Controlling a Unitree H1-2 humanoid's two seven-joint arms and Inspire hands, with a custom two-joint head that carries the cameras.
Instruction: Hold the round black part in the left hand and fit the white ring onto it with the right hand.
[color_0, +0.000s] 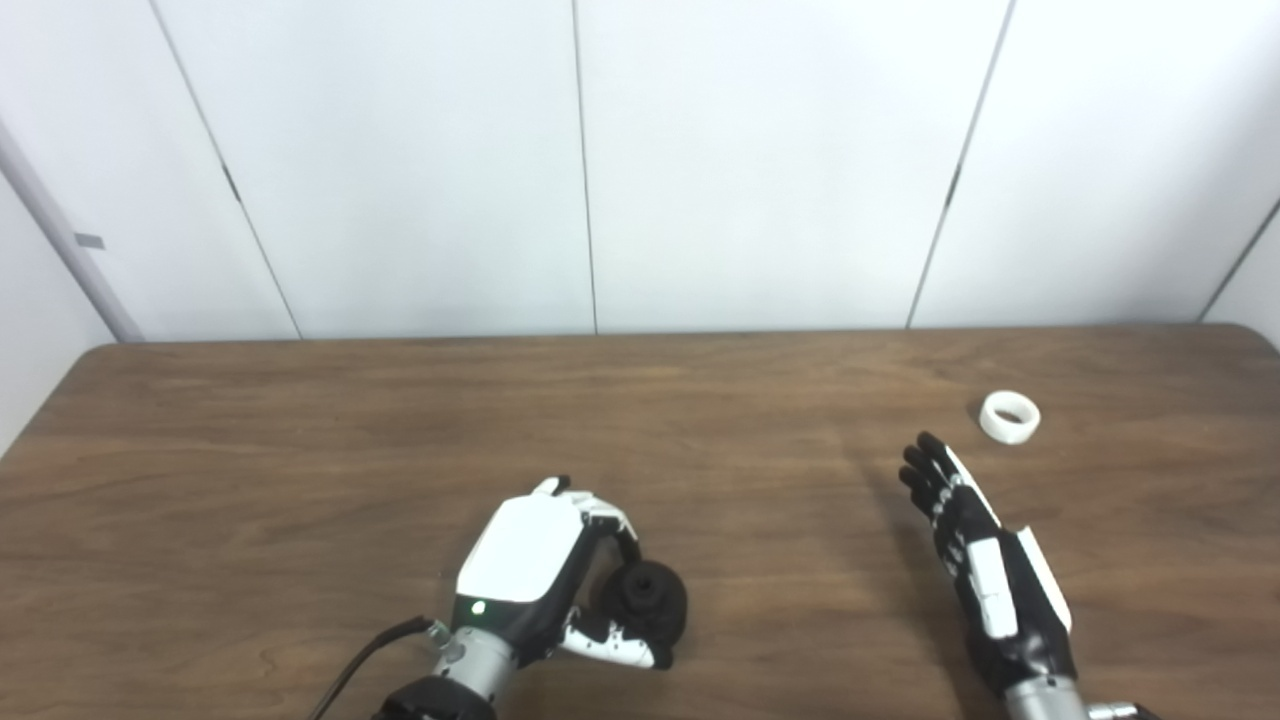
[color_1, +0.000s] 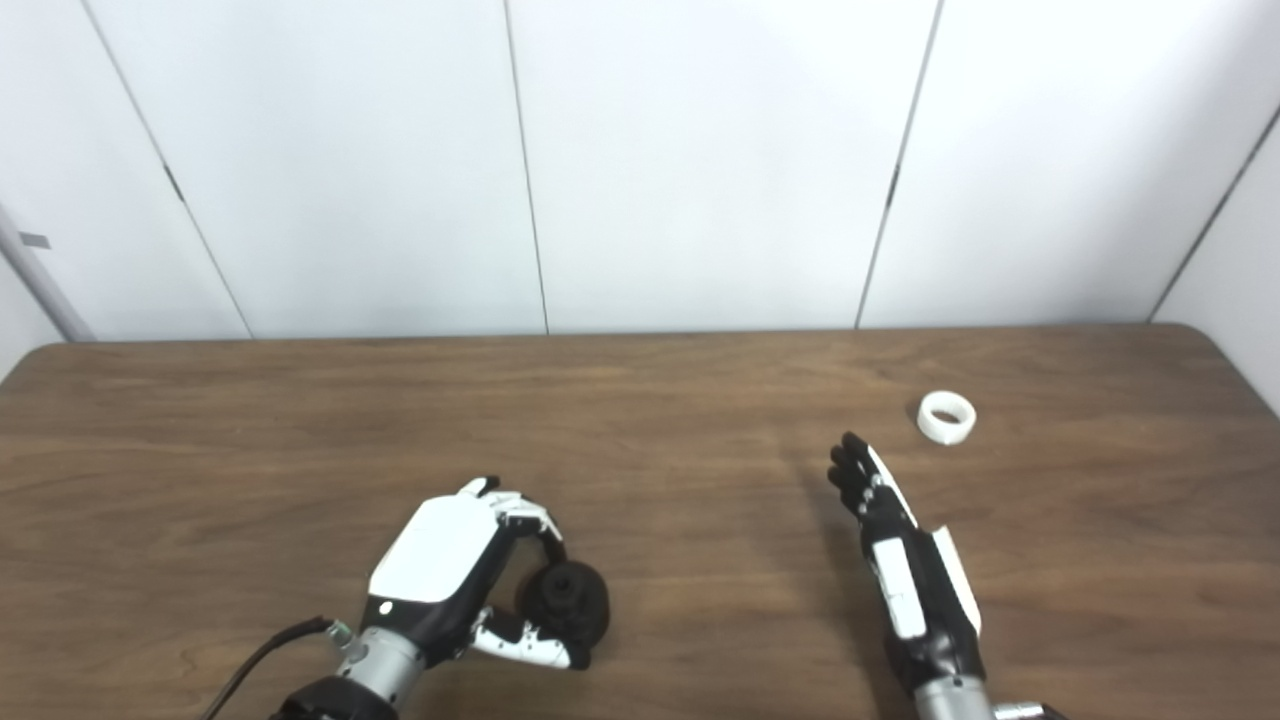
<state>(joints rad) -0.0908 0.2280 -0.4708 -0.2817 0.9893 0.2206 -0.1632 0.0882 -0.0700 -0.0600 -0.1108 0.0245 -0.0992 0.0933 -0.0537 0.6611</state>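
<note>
The round black part (color_0: 643, 598) rests low on the table near the front edge, with my left hand (color_0: 540, 570) curled around it, fingers over its far side and thumb under its near side. The white ring (color_0: 1009, 417) lies flat on the table at the far right. My right hand (color_0: 975, 545) is open, fingers stretched straight and pointing away from me, its fingertips a short way to the near left of the ring and not touching it.
The brown wooden table (color_0: 400, 450) spans the whole view, its back edge against a white panelled wall (color_0: 600, 160). A black cable (color_0: 360, 660) trails from my left wrist.
</note>
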